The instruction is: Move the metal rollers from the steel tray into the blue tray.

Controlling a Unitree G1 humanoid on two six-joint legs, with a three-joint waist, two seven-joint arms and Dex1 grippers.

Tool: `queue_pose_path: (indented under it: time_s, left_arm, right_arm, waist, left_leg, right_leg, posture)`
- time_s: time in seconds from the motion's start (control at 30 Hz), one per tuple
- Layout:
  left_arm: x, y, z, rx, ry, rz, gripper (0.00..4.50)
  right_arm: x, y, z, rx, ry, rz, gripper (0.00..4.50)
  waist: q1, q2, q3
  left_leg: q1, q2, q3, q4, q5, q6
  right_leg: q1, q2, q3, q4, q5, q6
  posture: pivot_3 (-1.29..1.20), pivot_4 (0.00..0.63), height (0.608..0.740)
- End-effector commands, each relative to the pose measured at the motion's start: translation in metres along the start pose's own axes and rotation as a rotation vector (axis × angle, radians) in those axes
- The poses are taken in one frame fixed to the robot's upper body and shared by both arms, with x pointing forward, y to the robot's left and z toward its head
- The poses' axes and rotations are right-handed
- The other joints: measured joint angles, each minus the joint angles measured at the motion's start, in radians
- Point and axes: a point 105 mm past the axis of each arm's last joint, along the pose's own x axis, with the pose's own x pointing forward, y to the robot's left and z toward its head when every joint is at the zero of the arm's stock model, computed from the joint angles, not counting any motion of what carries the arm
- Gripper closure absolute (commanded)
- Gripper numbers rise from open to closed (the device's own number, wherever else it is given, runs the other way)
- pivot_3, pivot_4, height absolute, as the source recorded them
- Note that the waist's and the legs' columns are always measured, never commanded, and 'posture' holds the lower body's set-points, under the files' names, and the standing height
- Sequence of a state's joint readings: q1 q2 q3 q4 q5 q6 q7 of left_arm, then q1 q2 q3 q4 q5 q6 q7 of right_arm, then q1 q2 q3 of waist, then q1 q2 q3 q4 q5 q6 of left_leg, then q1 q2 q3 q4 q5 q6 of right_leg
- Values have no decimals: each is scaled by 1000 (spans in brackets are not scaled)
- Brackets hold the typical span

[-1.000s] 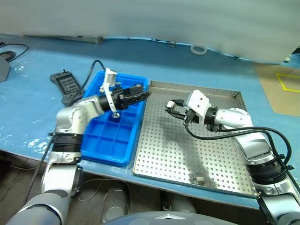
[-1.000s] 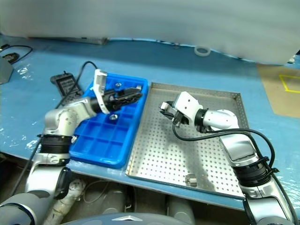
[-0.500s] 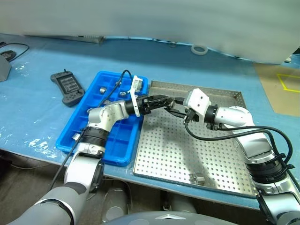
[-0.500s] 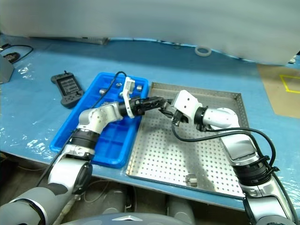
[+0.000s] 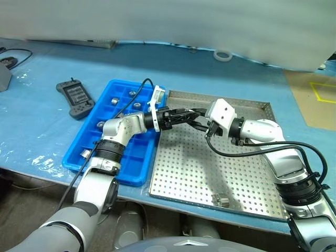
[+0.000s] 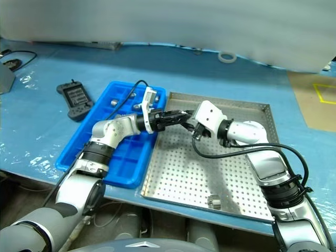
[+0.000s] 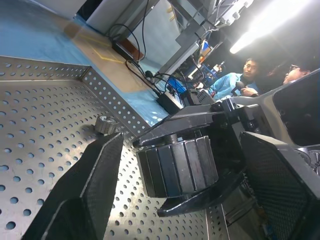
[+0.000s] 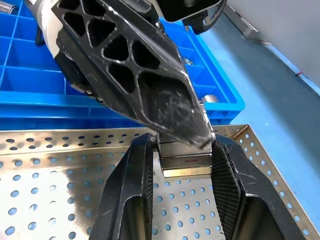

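Observation:
My right gripper [image 8: 182, 150] is shut on a metal roller [image 8: 185, 159], held in the air over the far left corner of the steel tray [image 5: 210, 173]. My left gripper [image 5: 190, 113] reaches across from the blue tray [image 5: 131, 153] and stands open, one finger on each side of that roller [image 7: 177, 165]. I cannot tell whether its fingers touch the roller. Another roller [image 5: 222, 199] lies near the steel tray's front edge. Several rollers [image 5: 114, 100] sit in the blue tray's compartments.
A black handheld controller [image 5: 76, 97] lies left of the blue tray. A white tape ring [image 5: 222, 54] rests at the back of the table. Cardboard with yellow tape [image 5: 315, 100] is at the far right. People [image 7: 250, 70] show in the left wrist view.
My left arm swung right from above the blue tray to the right gripper, and its open fingers now flank the held roller. The right arm kept still.

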State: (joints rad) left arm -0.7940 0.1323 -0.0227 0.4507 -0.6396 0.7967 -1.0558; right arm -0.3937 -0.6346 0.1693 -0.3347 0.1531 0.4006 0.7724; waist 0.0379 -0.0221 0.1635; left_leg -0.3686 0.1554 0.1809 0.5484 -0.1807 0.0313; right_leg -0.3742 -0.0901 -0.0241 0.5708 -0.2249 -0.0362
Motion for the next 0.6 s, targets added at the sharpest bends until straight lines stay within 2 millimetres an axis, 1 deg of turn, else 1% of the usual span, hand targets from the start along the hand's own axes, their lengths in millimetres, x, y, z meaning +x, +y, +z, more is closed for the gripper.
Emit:
queue_pose_path:
  time_s: [0.03,0.2,0.23,0.27,0.3,0.37,0.43,0.5,0.53,0.6]
  left_arm:
    - [5,-11,5,27,-10,-47,580]
    - [7,-12,6,24,-18,-53,580]
    - [7,-12,6,24,-18,-50,963]
    - [7,-11,5,26,-16,-45,1125]
    - [7,-8,5,30,-18,-26,1379]
    - [8,-4,6,20,-26,0,1379]
    - [7,-6,8,8,-38,-16,1379]
    - [7,-11,10,-3,-47,-52,1702]
    - [6,-12,10,-5,-48,-57,1934]
    - [7,-11,11,0,-46,-42,2535]
  right_arm:
    - [-4,-5,13,-45,-38,-28,3281]
    - [-4,-5,13,-45,-35,-29,3281]
    - [-5,-5,13,-45,-33,-30,3281]
    - [-5,-5,12,-45,-32,-30,3281]
    - [-5,-5,12,-44,-31,-31,3281]
    - [-5,-5,12,-44,-29,-33,3281]
    - [-5,-5,12,-44,-27,-34,3281]
    - [-5,-5,11,-42,-25,-33,3281]
    - [-5,-5,11,-42,-24,-34,3281]
    - [-5,-5,11,-42,-23,-34,3281]
  waist:
    - [0,0,0]
    - [-1,0,0]
    - [-1,0,0]
    - [-1,0,0]
    - [-1,0,0]
    - [-1,0,0]
    - [-1,0,0]
    - [-1,0,0]
    - [-1,0,0]
    - [-1,0,0]
  left_leg:
    - [0,0,0,0,0,0]
    - [0,0,0,0,0,0]
    - [0,0,0,0,0,0]
    - [0,0,0,0,0,0]
    - [0,0,0,0,0,0]
    - [0,0,0,0,0,0]
    - [0,0,0,0,0,0]
    - [0,0,0,0,0,0]
    - [0,0,0,0,0,0]
    - [0,0,0,-1,0,0]
  right_leg:
    - [0,0,0,0,0,0]
    - [0,0,0,0,0,0]
    - [0,0,0,0,0,0]
    - [0,0,0,0,0,0]
    - [0,0,0,0,0,0]
    - [0,0,0,0,0,0]
    - [0,0,0,0,0,0]
    - [0,0,0,0,0,0]
    - [0,0,0,0,0,0]
    - [-1,0,0,0,0,0]
  posture:
    - [-178,150,740]
    - [-178,150,740]
    - [-180,150,740]
    - [-180,150,740]
    - [-180,150,740]
    - [-181,150,740]
    - [-181,150,740]
    - [-182,150,740]
    - [-182,150,740]
    - [-181,150,740]
